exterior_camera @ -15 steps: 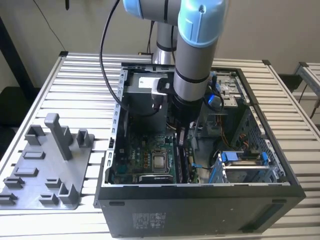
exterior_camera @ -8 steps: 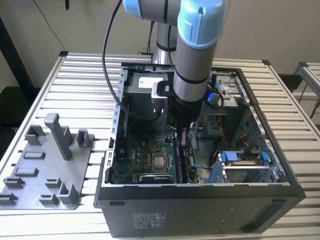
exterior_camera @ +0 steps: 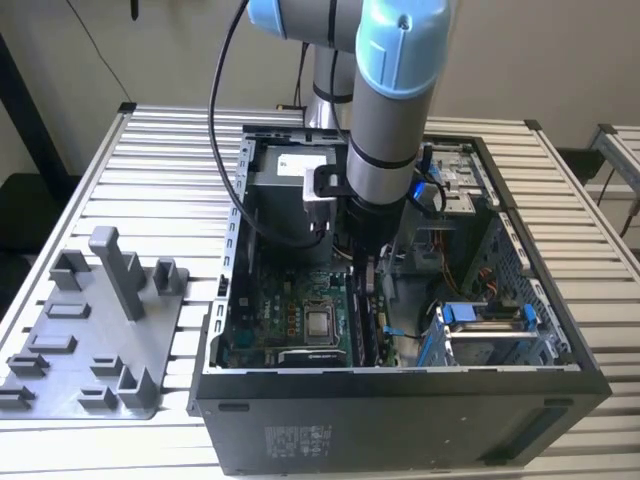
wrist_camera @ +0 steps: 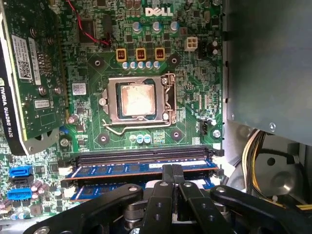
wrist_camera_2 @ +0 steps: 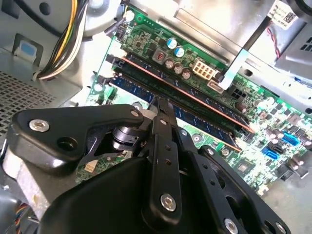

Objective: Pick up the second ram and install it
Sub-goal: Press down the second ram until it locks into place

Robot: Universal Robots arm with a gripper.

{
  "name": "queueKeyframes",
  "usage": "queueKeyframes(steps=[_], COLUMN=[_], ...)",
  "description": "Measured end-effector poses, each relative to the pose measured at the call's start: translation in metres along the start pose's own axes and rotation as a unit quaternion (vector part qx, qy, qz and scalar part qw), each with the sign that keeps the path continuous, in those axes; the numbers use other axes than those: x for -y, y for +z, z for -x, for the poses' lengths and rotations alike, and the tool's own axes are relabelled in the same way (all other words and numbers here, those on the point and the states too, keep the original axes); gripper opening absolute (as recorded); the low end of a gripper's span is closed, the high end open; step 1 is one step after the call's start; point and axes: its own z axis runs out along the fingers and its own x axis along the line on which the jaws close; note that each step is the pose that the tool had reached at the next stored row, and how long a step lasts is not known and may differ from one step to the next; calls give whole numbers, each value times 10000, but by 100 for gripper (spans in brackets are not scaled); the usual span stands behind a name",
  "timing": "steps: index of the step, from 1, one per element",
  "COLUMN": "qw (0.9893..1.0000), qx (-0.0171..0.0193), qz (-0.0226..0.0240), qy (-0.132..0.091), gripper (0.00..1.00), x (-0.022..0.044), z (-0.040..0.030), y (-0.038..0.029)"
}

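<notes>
Exterior view high over the open computer case (exterior_camera: 400,385); both wrist views close above its motherboard (wrist_camera: 195,97).

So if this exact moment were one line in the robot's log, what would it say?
gripper: inside open computer case | fingers together, tips on second ram | ram standing in motherboard slots beside processor socket

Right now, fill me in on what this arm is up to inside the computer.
The robot arm's black gripper is down inside the open black computer case, over the green motherboard. Its closed fingers sit on the top edge of a long, thin blue memory stick standing in the slot area beside the processor socket. A grey plastic parts holder sits on the slatted table at the exterior view's left.
</notes>
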Motion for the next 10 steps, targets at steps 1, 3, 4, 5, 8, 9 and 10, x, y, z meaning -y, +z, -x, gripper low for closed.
queueKeyframes(steps=[1, 3, 4, 5, 8, 9, 10], qw=[10000, 10000, 10000, 10000, 10000, 10000, 10000], qx=[0, -1, -1, -6, -10, -11, -11], qz=[5, 6, 7, 9, 11, 15, 15], qy=[-1, -5, -9, -14, -38, -43, -43], gripper=[11, 11, 11, 11, 11, 11, 11], x=[0, -2, -2, -3, -4, -4, -3], z=[-2, -5, -7, -9, -15, -14, -10], y=[16, 52, 69, 83, 136, 138, 119])
